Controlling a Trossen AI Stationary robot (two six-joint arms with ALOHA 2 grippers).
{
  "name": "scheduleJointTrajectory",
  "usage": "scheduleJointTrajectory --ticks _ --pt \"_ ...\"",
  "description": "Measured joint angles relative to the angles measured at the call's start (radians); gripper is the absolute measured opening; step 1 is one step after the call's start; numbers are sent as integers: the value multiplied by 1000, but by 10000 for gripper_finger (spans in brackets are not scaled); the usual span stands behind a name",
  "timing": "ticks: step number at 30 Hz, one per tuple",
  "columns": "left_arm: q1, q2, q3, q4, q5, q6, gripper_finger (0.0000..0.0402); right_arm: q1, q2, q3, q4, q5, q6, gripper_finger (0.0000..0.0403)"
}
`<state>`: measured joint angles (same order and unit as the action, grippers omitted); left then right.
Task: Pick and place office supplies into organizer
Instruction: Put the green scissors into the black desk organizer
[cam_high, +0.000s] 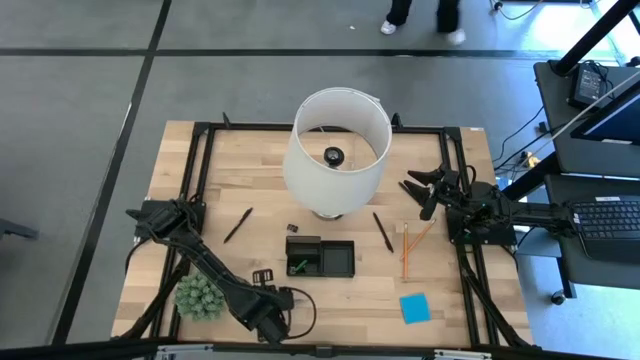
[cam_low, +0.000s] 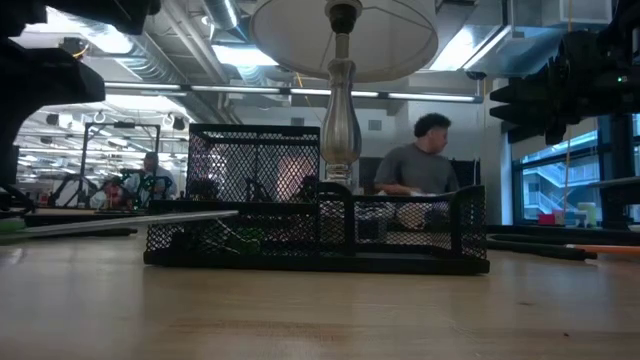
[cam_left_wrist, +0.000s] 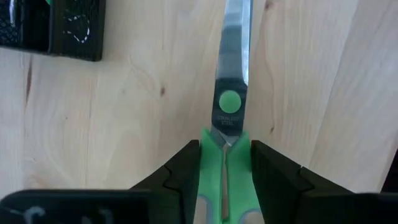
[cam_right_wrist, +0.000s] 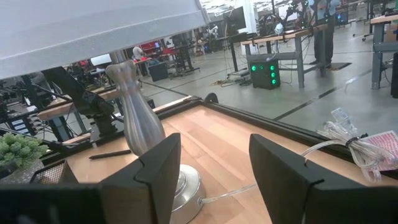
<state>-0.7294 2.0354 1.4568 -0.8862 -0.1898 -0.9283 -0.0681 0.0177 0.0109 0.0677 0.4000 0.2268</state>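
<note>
1. Table (cam_high: 340, 300) of pale wood takes up the lower middle of the high view, with a black frame along its edges.
2. Lamp (cam_high: 336, 150) stands at the table's middle back, its white shade wide and its silver stem (cam_right_wrist: 138, 118) close to the right arm.
3. Left arm reaches along the near edge; its gripper (cam_left_wrist: 225, 171) is clamped on the green handles of the scissors (cam_left_wrist: 230, 106), blades pointing forward over the wood, near a corner of the organizer (cam_left_wrist: 68, 31).
4. Right gripper (cam_right_wrist: 214, 180) hangs above the table's right side beside the lamp, fingers apart with nothing between them.
5. Organizer, a black mesh tray, sits just in front of the lamp, something green in its left compartment.
6. Plant ball (cam_high: 199, 295) rests at the near left.
7. Sticky pad (cam_high: 415, 308), blue, lies at the near right.
8. Pencil (cam_high: 405, 250), orange, lies right of the organizer; one pen (cam_high: 383, 232) is between them, another pen (cam_high: 237, 225) well to the left.
</note>
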Motion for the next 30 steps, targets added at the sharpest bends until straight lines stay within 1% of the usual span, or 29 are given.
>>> scheduleJointTrajectory --ticks 4,10,13,16,17,18,20,22,23,26,30 --pt "0 0 19 -1 -8 7 116 0 0 0 0 0 0 193" --pt "0 -2 83 -11 -108 8 120 0 0 0 0 0 10 193" --pt "0 -2 114 -35 -151 8 116 0 0 0 0 -1 82 193" --pt "0 -4 150 -68 -187 18 117 0 0 0 0 -6 202 193" --pt "-1 -4 161 -76 -200 29 118 0 0 0 0 -31 219 193" --pt "0 -4 173 -83 -214 41 119 0 0 0 0 -80 216 193" --pt "1 -4 199 -99 -246 65 119 7 0 0 3 -219 180 193" --pt "5 -5 219 -113 -272 82 117 24 0 0 14 -315 164 193" --pt "8 -5 225 -121 -285 88 117 36 0 1 19 -334 163 193" --pt "22 -5 238 -124 -307 135 117 72 17 25 17 -339 190 193" --pt "41 -5 239 -127 -308 214 119 126 101 108 14 -342 222 193"
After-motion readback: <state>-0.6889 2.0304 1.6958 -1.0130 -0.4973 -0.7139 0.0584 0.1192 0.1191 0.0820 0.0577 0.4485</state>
